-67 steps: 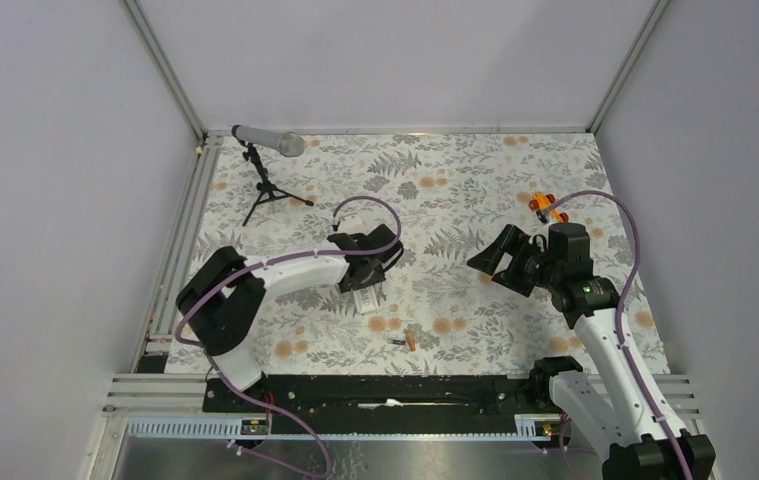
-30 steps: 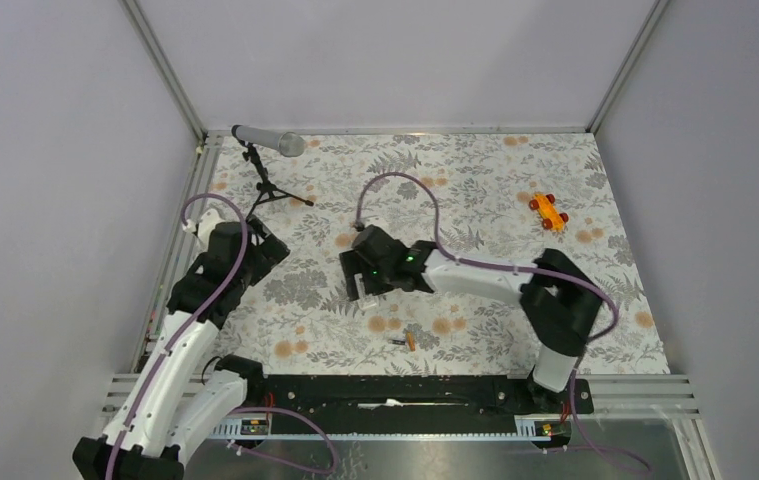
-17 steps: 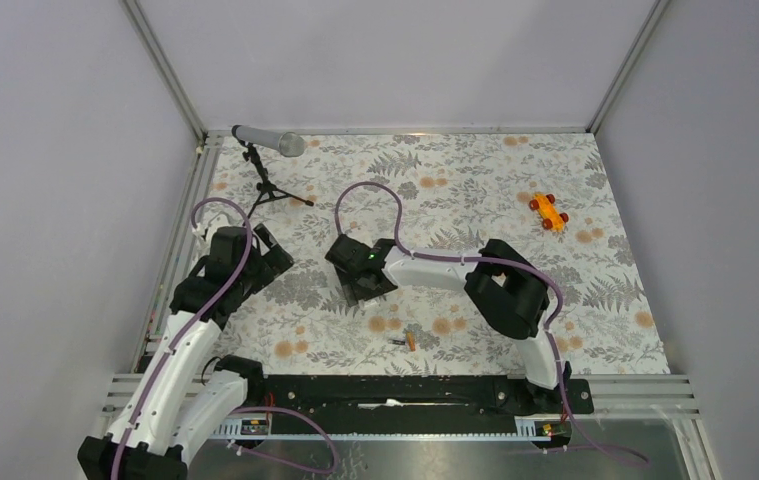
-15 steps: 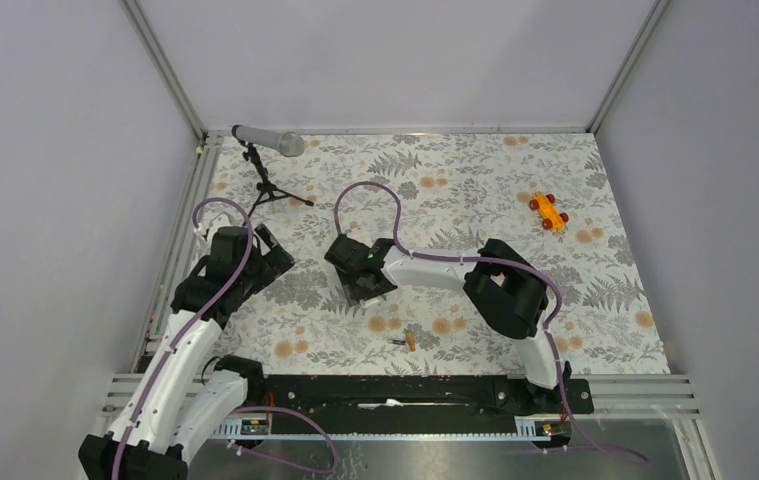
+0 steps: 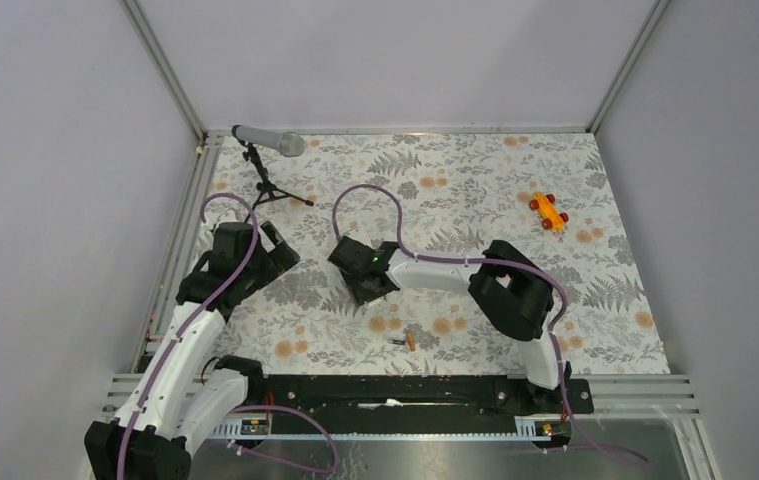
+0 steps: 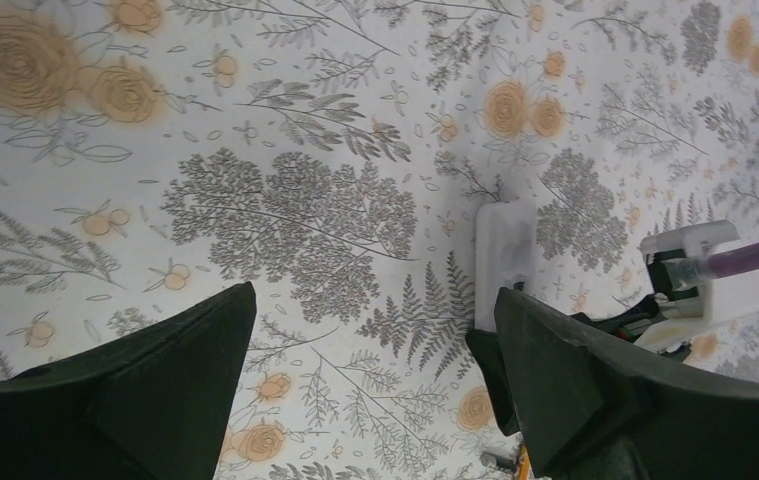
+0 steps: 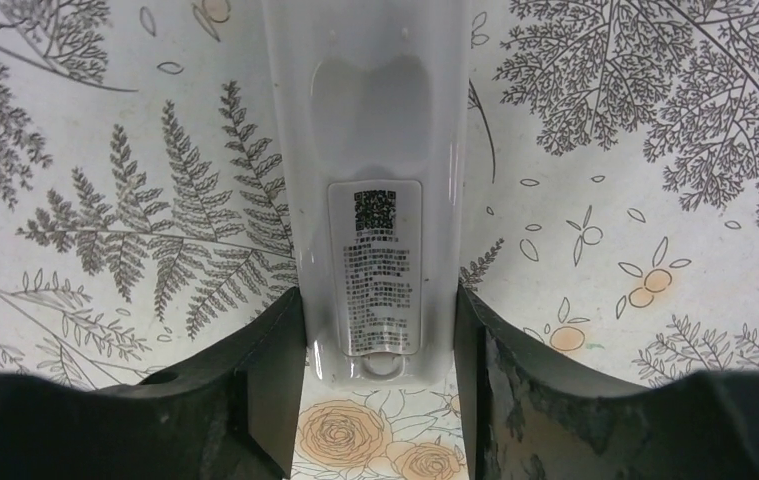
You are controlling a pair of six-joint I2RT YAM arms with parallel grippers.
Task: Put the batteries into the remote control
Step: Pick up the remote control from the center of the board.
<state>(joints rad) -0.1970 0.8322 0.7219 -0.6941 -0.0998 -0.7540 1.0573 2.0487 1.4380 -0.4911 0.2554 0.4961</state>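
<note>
Both end effectors hang over the floral tabletop (image 5: 475, 170). The right end effector (image 7: 378, 312) straddles the remote control (image 7: 375, 150), its fingers (image 7: 275, 360) set against both long sides of the white bar, which lies flat with its printed label up. The left end effector (image 6: 373, 300) stands wide and holds nothing, off to the left of the remote control. The batteries (image 5: 405, 341) lie near the remote control, on its side towards the arm bases. An orange toy car (image 5: 548, 211) sits well apart from the remote control, to its right
</note>
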